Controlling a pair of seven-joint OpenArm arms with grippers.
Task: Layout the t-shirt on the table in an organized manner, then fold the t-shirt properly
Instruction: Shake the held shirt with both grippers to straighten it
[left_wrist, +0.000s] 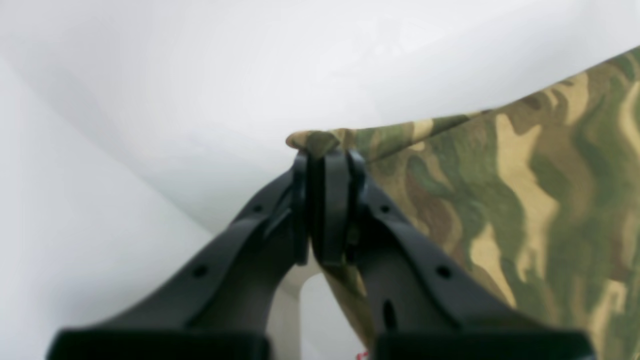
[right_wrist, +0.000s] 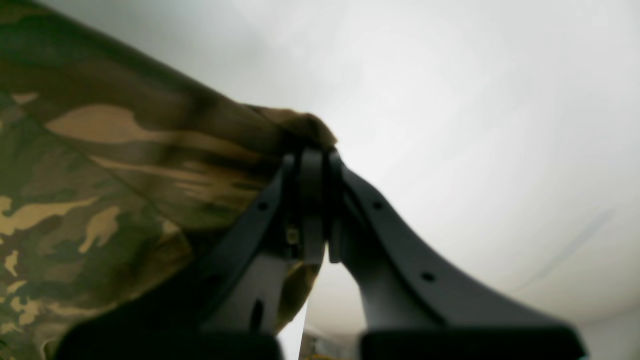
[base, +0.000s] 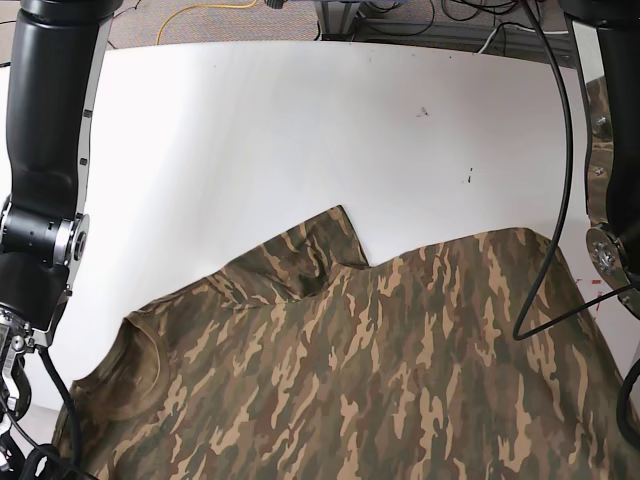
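From my station the white table (base: 250, 120) filled the base view, with the camouflage t-shirt (base: 350, 380) spread over its near half, one sleeve (base: 315, 255) pointing toward the far edge. On the wrist cameras, I saw the left gripper (left_wrist: 325, 150) with its fingers (left_wrist: 334, 200) pressed together on a bunched corner of cloth, and the right gripper (right_wrist: 312, 152) pinching another corner likewise.

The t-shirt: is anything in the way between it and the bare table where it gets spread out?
Nothing visible. Both the left gripper and right gripper are shut on the t-shirt, and the white table beyond it looks bare.
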